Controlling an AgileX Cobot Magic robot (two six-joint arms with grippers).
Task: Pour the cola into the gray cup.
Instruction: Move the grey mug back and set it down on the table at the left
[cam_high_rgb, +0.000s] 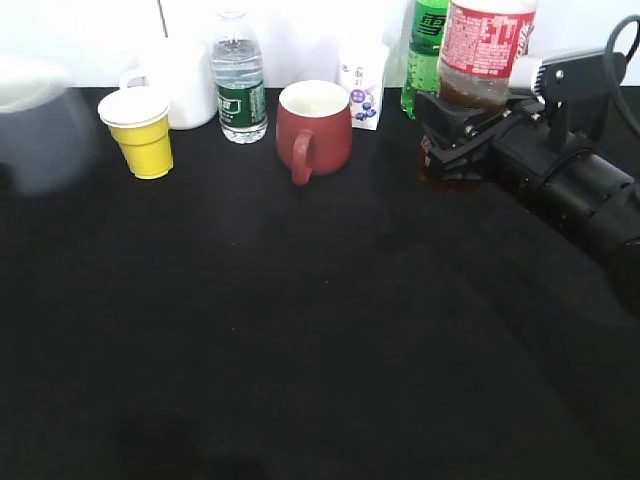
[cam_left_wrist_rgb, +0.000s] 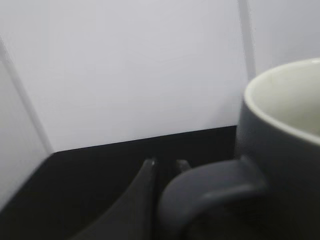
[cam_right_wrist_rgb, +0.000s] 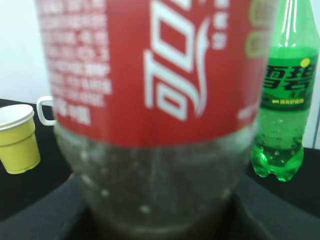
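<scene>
The cola (cam_high_rgb: 487, 45), a clear bottle with a red label and dark liquid, stands upright at the back right. My right gripper (cam_high_rgb: 455, 135) is shut on its lower body. It fills the right wrist view (cam_right_wrist_rgb: 150, 75), with my right gripper (cam_right_wrist_rgb: 160, 222) around its base. The gray cup (cam_high_rgb: 38, 125) shows as a blurred gray shape at the far left. In the left wrist view the gray cup (cam_left_wrist_rgb: 285, 150) is close up, with an off-white inside. My left gripper (cam_left_wrist_rgb: 166, 167) is shut on its handle.
Along the back of the black table stand a white mug (cam_high_rgb: 180, 85), a yellow paper cup (cam_high_rgb: 140, 130), a water bottle (cam_high_rgb: 238, 80), a red mug (cam_high_rgb: 318, 125), a small carton (cam_high_rgb: 362, 90) and a green bottle (cam_high_rgb: 428, 50). A white wall is behind them.
</scene>
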